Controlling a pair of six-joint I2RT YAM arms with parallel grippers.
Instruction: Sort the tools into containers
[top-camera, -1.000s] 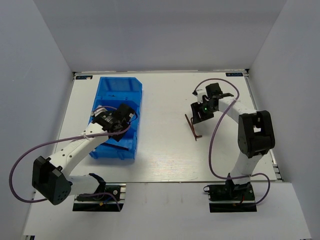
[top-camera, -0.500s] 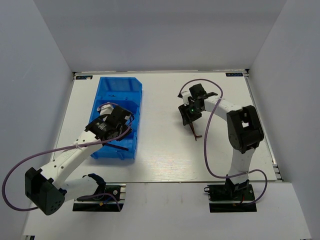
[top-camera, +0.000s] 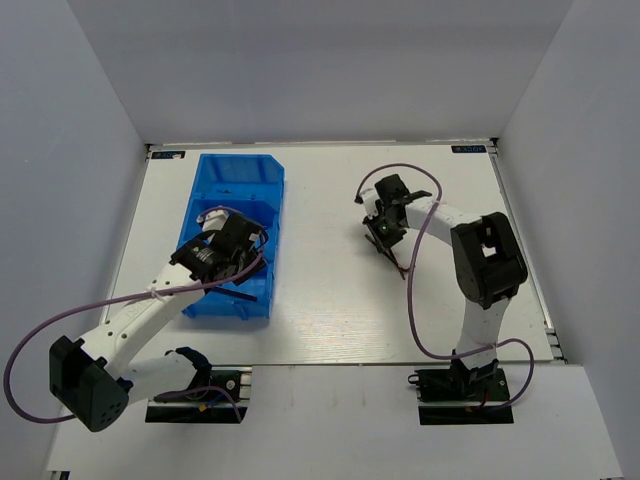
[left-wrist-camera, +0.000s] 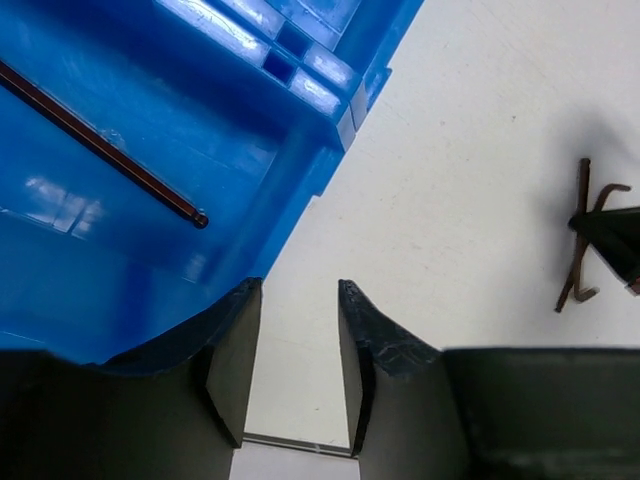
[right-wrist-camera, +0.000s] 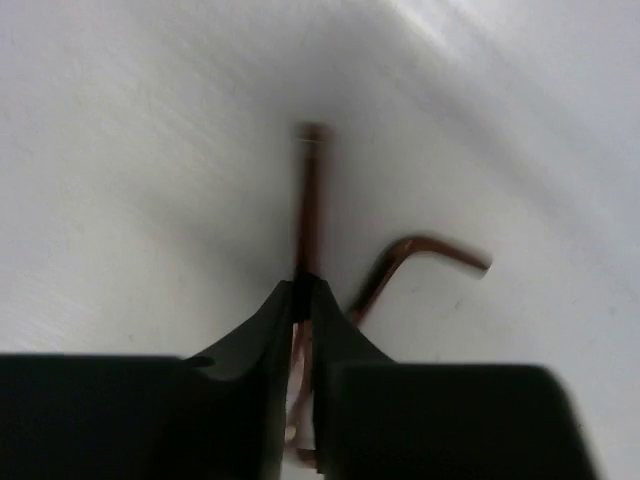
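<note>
The right arm has swung its right gripper (top-camera: 384, 231) left and nearer to the arm bases over the past second, down onto the hex keys, while the left gripper has stayed almost in place at the bin. The white surface (top-camera: 330, 300) carries the long blue bin (top-camera: 240, 180) on its left half, well apart from the loose tools to the right of centre. The left gripper (left-wrist-camera: 298, 290) hangs at the bin's right wall, its fingers (left-wrist-camera: 235, 350) apart with only bare surface showing between them; one finger overlaps the blue rim in the left wrist view. The right gripper's fingers (right-wrist-camera: 270, 330) are drawn together on a brown hex key (right-wrist-camera: 311, 200), whose straight shaft runs out from between the tips and lies along the surface. Just beside it lies a second hex key (right-wrist-camera: 420, 252), its short bent end turned away to one side; whether the two keys touch under the fingers cannot be told. One dark hex key (left-wrist-camera: 100, 145) already lies flat on the floor of a bin compartment, its tip close to the compartment's wall.
</note>
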